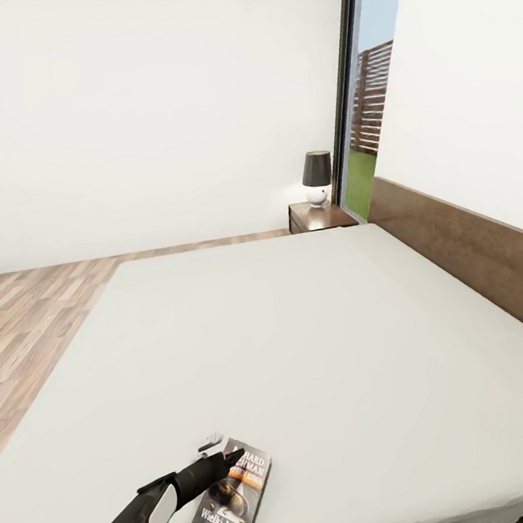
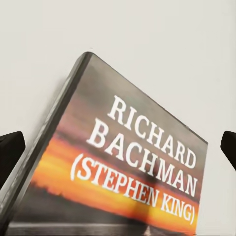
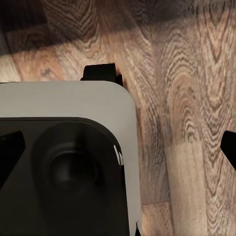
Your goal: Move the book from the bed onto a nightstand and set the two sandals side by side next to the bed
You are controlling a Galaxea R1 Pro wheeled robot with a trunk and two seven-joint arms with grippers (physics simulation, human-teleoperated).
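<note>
While book (image 1: pixel 235 493) lies on bed (image 1: pixel 318 328), left pincer (image 1: pixel 229 458) spread above it.

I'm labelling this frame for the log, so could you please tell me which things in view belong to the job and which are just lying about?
Part of the job:
- book, flat on the bed
- nightstand by the headboard
- left claw, open at the book

Just lying about:
- lamp on that nightstand
- window
- wood floor

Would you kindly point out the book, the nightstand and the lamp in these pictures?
book (image 1: pixel 236 493), head view, middle of its dark front cover.
nightstand (image 1: pixel 321 216), head view, its dark wooden top beside the window.
lamp (image 1: pixel 316 168), head view, its dark shade.
</note>
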